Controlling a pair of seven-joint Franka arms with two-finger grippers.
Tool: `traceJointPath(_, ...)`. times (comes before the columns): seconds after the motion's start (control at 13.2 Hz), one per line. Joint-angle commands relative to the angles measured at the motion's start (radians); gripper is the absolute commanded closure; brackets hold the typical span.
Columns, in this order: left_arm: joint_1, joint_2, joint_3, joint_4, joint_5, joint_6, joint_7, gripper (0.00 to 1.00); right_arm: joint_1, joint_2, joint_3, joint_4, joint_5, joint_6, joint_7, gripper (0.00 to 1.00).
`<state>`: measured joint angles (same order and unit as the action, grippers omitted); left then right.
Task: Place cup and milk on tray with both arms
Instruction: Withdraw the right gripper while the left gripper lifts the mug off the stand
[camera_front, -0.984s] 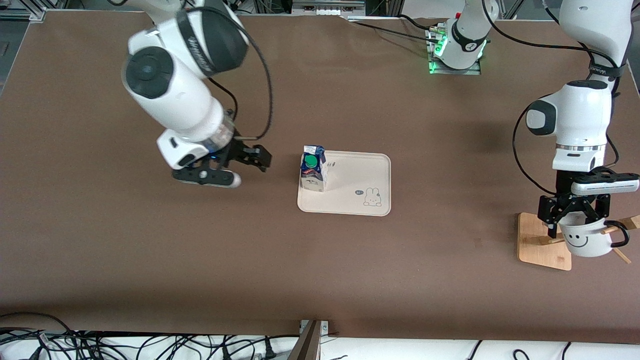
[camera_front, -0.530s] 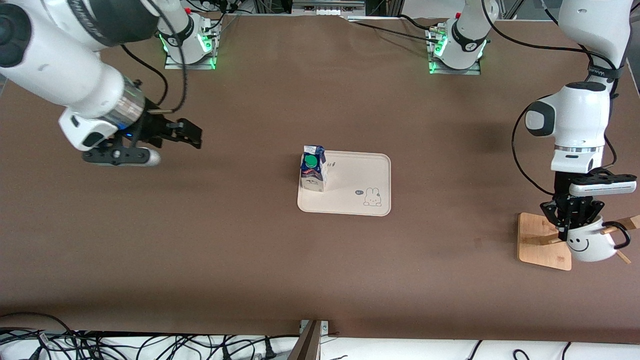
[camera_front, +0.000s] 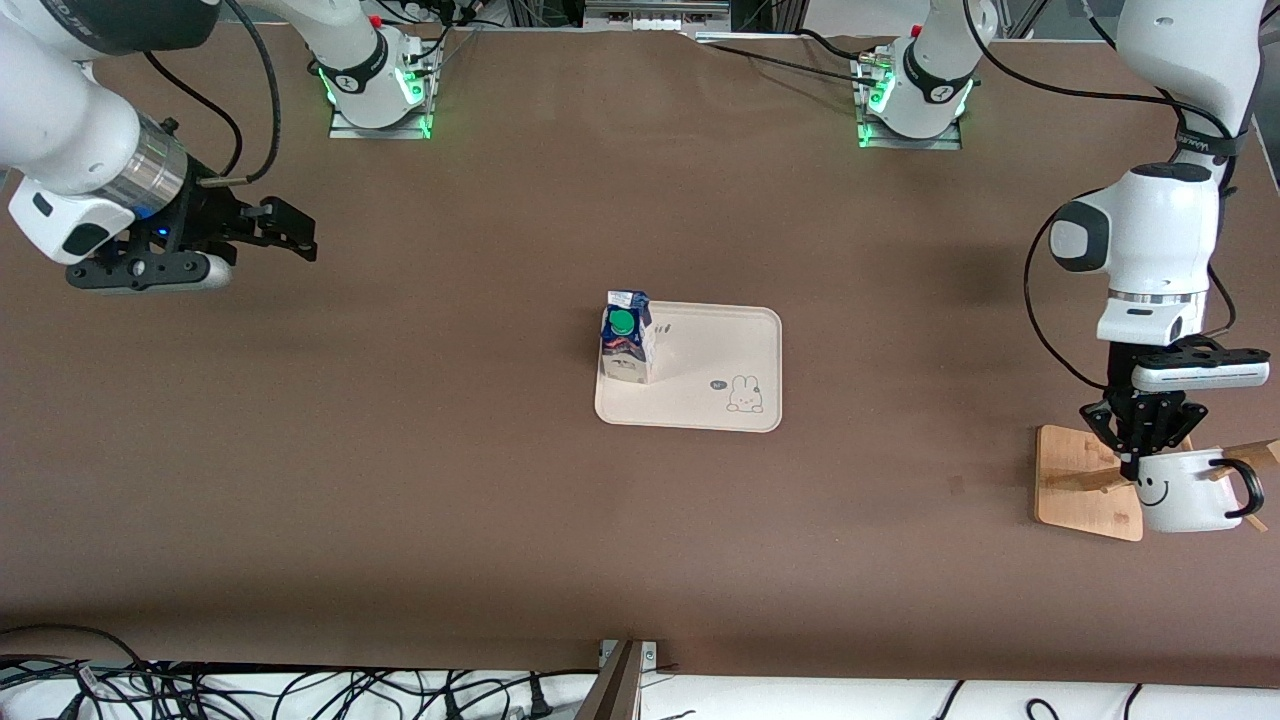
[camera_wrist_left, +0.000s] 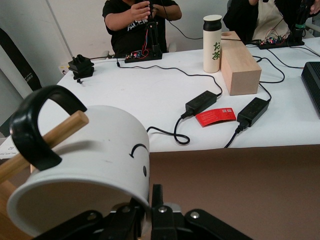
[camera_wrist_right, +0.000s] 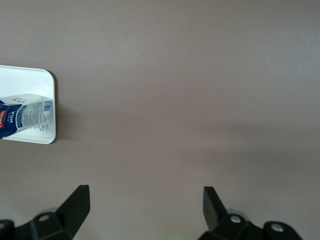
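Observation:
The milk carton (camera_front: 626, 337) stands upright on the cream tray (camera_front: 716, 356), at the tray's edge toward the right arm's end; both show in the right wrist view, carton (camera_wrist_right: 26, 116) and tray (camera_wrist_right: 30, 79). The white smiley cup (camera_front: 1183, 490) hangs on a wooden peg of the rack at the left arm's end. My left gripper (camera_front: 1136, 456) is shut on the cup's rim; in the left wrist view the cup (camera_wrist_left: 95, 160) fills the lower left of the frame with the peg through its black handle (camera_wrist_left: 36, 125). My right gripper (camera_front: 290, 233) is open and empty over bare table.
The square wooden rack base (camera_front: 1080, 482) lies under the cup, with pegs sticking out. The arm bases with green lights stand along the table's edge farthest from the front camera. Cables lie along the nearest edge.
My right gripper has drawn away from the tray toward the right arm's end of the table. My left gripper has closed on the cup's rim and the cup has shifted slightly on the peg.

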<state>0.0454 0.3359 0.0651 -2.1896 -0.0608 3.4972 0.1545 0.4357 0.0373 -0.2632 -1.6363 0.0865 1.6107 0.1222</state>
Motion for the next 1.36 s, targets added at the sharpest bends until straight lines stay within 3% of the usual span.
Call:
traceJointPath(0.0, -0.002, -0.003, -0.002, -0.002, -0.025, 0.002, 0.031, 1.00, -0.211, -0.076, 0.180, -0.086, -0.016, 0.037, -0.076, 0.00)
traceJointPath(0.15, -0.002, -0.012, -0.010, -0.016, -0.027, 0.000, 0.025, 1.00, -0.372, -0.079, 0.295, -0.089, -0.016, 0.035, -0.146, 0.00)
traceJointPath(0.23, -0.004, -0.027, -0.013, -0.027, -0.027, 0.000, 0.025, 1.00, -0.418, -0.082, 0.320, -0.089, -0.016, 0.034, -0.182, 0.00)
traceJointPath(0.61, -0.015, -0.089, -0.021, -0.067, -0.027, -0.006, 0.030, 1.00, -0.419, -0.080, 0.306, -0.073, -0.044, 0.035, -0.202, 0.00)
traceJointPath(1.29, -0.015, -0.132, -0.119, -0.111, -0.033, -0.052, 0.030, 1.00, -0.428, -0.053, 0.305, 0.010, -0.048, 0.029, -0.139, 0.00)
